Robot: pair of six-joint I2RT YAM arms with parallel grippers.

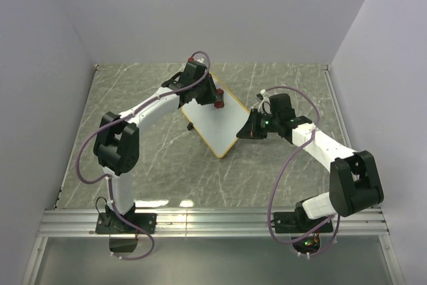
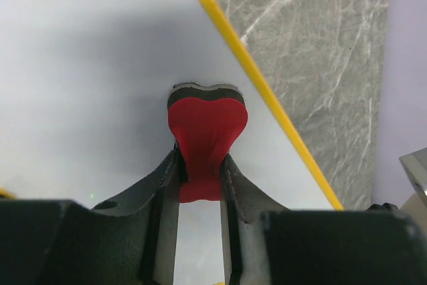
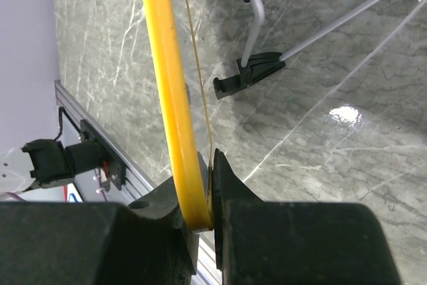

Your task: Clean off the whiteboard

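Your whiteboard (image 1: 215,125) stands propped cornerwise on the table (image 1: 153,165), well apart from both bases. The right gripper (image 3: 200,195) pinches its yellow frame from the right. The left gripper (image 2: 200,165), reaching over the far corner, clamps the red eraser (image 2: 207,125), white face straight ahead

The whiteboard (image 1: 213,128) is in the middle of the surface (image 1: 167,165), between the two arms. The left tool (image 2: 201,171) is over the far end of the board and holds the eraser (image 2: 205,128), which presses on the board just beside one edge. The right tool (image 3: 200,205) pinches the board's right edge, and the foot (image 3: 247,75) under the board rests on the surface.
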